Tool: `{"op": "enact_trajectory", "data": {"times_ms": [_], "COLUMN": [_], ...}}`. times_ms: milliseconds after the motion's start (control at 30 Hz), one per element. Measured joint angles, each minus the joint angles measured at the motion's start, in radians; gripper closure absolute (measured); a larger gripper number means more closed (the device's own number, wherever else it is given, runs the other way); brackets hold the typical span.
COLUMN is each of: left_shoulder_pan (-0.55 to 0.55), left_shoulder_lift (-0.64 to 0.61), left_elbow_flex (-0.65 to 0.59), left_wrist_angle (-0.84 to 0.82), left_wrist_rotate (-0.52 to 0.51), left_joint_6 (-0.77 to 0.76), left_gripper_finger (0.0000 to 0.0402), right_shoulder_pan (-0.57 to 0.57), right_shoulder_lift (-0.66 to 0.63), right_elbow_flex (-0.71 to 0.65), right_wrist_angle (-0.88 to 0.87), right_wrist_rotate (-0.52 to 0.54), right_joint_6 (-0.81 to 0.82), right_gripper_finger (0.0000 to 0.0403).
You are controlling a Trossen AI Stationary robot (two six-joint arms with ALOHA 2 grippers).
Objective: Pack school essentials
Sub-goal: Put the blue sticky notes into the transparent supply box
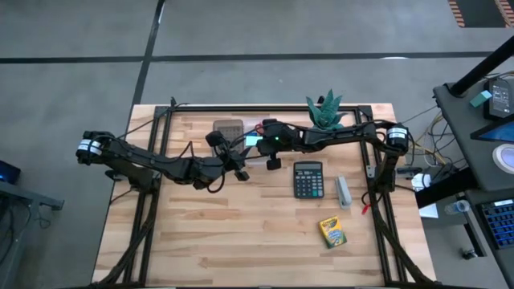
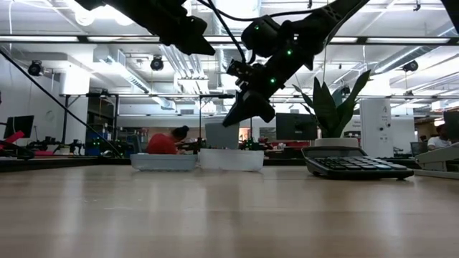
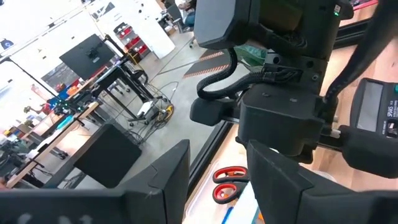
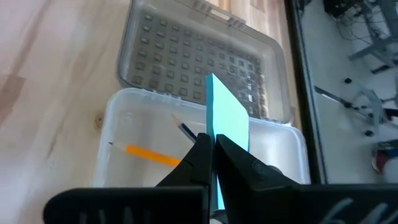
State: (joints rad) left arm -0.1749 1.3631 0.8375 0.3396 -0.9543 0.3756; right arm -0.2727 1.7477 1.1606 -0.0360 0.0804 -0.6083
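My right claw (image 4: 211, 152) is clamped on the sticky pad (image 4: 227, 121), holding it on edge between both fingers, right above the clear box (image 4: 134, 134). In the box under it I see an orange pencil (image 4: 152, 154) and a darker thin pen beside it. The box's lid (image 4: 199, 59) lies open flat on the table, just beyond the box, hinged to it. From above, that claw (image 1: 273, 143) sits over the far middle of the table (image 1: 241, 241), between the lid (image 1: 229, 128) and the plant (image 1: 325, 111).

My left claw (image 1: 238, 168) hangs just beside the right one, on the near side of the box. Through its wrist camera its two fingers (image 3: 158, 180) stand apart with nothing between them, and past them I see the red scissors (image 3: 229, 183) lying in the box, with the right arm's wrist filling the space above.

The rest of the things are well apart to the right: the calculator (image 1: 307, 178), a grey stapler-like item (image 1: 344, 191) just beside it, and the crayon box (image 1: 332, 232) nearer the front edge. In the low view the box (image 2: 231, 159) and lid (image 2: 163, 162) sit on the table under the raised right claw (image 2: 247, 111), with the calculator (image 2: 355, 165) off to the side.
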Motion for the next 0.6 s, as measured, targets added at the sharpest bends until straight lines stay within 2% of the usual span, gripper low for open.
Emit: {"op": "enact_trajectory", "data": {"times_ms": [400, 600], "left_shoulder_pan": [-0.001, -0.001], "left_shoulder_lift": [0.001, 0.002], "left_elbow_flex": [0.0, 0.0], "left_wrist_angle": [0.0, 0.002], "left_wrist_rotate": [0.0, -0.001], "left_joint_6": [-0.002, -0.002], "left_gripper_finger": [0.0261, 0.0261], "right_shoulder_pan": [-0.005, -0.005], "right_shoulder_lift": [0.001, 0.001], "right_elbow_flex": [-0.003, -0.003], "right_wrist_angle": [0.0, -0.001], "right_wrist_rotate": [-0.006, -0.002], "right_joint_6": [0.048, 0.07], "right_gripper_finger": [0.0392, 0.0358]}}
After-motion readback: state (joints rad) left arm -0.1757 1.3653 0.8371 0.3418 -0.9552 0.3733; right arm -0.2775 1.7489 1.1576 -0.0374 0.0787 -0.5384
